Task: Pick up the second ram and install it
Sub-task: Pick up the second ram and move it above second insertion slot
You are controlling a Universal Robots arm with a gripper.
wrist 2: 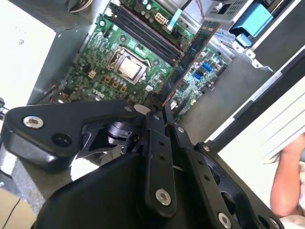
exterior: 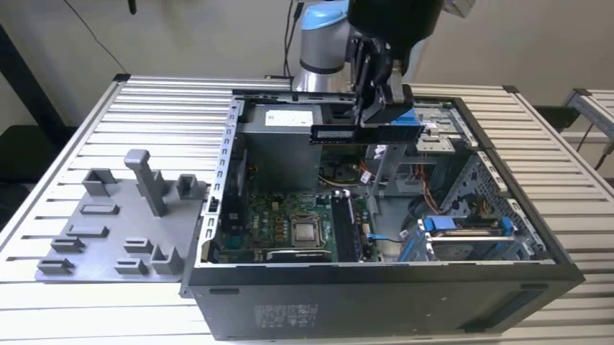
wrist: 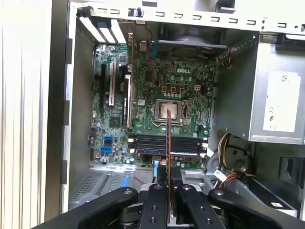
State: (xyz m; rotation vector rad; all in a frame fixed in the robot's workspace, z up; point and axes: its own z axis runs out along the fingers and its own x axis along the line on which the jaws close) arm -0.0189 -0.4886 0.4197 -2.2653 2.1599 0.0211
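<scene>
- Clamping the second ram in the gripper, with the fingers pressing together on the stick's two flat faces, near its middle.
- Holding the stick level and lengthwise in the upper middle of the exterior view, above the open computer case and in front of the grey power supply.
- Hanging well clear of the green motherboard, which is lying flat on the case floor with the bare processor at its middle.
- Showing, in the second wrist view, the second ram reaching out from the gripper over the motherboard, its gold contact edge catching the light.
- Appearing edge-on in the first wrist view, the second ram rising as a thin line from the gripper and crossing in front of the dark memory slots below the processor.
- Lying on the slatted table at the exterior view's left, just beside the case, the grey holder tray, well apart from the gripper.
- Showing a person's arm beyond the case wall in the second wrist view.
</scene>
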